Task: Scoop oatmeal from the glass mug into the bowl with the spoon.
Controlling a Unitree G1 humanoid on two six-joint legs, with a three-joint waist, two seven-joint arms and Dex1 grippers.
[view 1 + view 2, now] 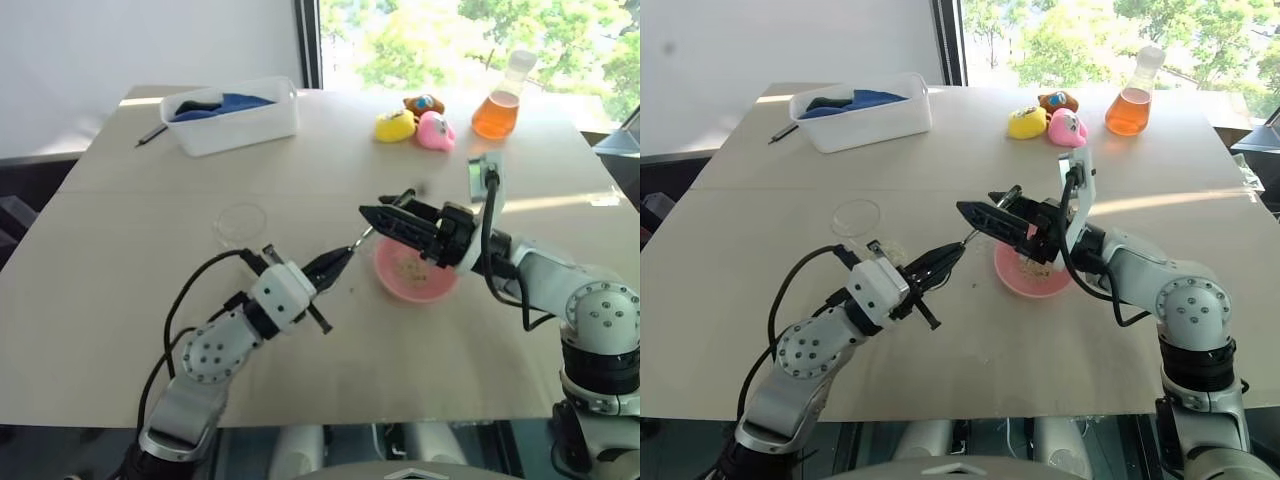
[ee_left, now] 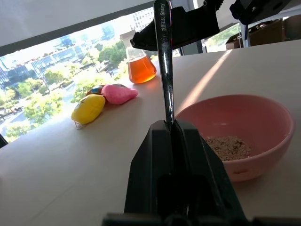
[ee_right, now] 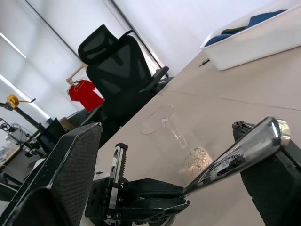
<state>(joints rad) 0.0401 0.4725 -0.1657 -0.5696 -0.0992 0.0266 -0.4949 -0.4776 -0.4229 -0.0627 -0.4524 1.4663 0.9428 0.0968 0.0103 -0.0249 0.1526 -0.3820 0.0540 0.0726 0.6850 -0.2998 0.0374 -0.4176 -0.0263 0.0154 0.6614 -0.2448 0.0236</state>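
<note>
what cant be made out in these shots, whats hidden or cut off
- Spoon: its handle end is cut off by the top edge in the left wrist view, and the head views show it only as a thin sliver.
- Bowl: the right gripper covers part of its rim in the head views.

Two robot arms in silver-grey metal, with rounded joint housings dotted with small dark screws. Black cables loop loosely alongside each forearm. The left gripper (image 1: 335,266) has two slim black fingers on a white boxy wrist block. The right gripper (image 1: 385,215) has broad black fingers (image 3: 61,174) with a finely textured, woven-looking face, and a small white bracket stands up from its wrist.
</note>
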